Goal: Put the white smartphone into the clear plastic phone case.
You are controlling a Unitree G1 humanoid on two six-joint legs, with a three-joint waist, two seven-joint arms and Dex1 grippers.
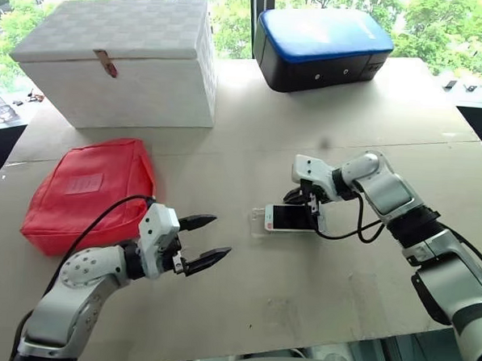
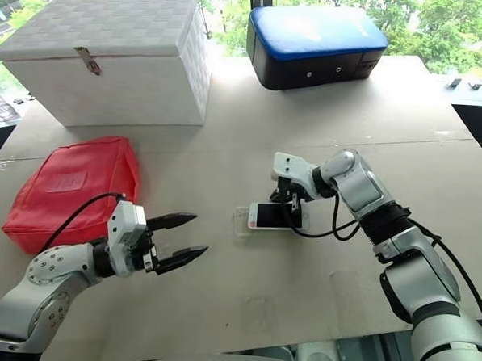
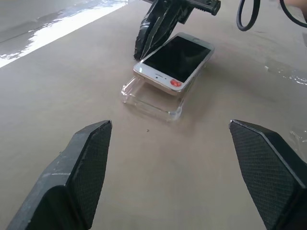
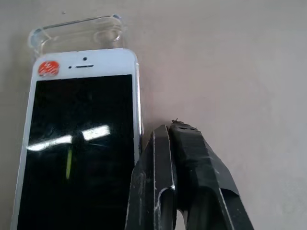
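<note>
- Beige table (image 1: 309,111) before a window with greenery; white lidded box (image 1: 126,57), blue-topped case (image 1: 321,47) and red pouch (image 1: 87,190) lying well apart from the work.
- Near the table's middle: white smartphone (image 3: 173,58), screen up, lying on the clear plastic phone case (image 3: 152,98) but shifted off it; the case's one end juts out bare past the phone's speaker end, marked by a small red sticker.
- Phone apparently resting on top of the rim, slightly tilted, not snapped in; task judged unfinished.
- Right gripper (image 4: 173,132) with jaws pressed together, empty, tips beside the phone's long edge; whether touching it, cannot tell.
- Left gripper (image 1: 207,242) with jaws spread wide, empty, hovering near the red pouch and aimed toward the phone, well apart from it.
- Risk: pushing the phone's edge with closed tips could slide the light case along with it, since nothing pins the shell down.
- Risk: pressing down on one end only could tip the phone up at the other, or pop a seated corner back out.
- Risk: smooth tips on the glossy screen could slip and skate the phone off the case.
</note>
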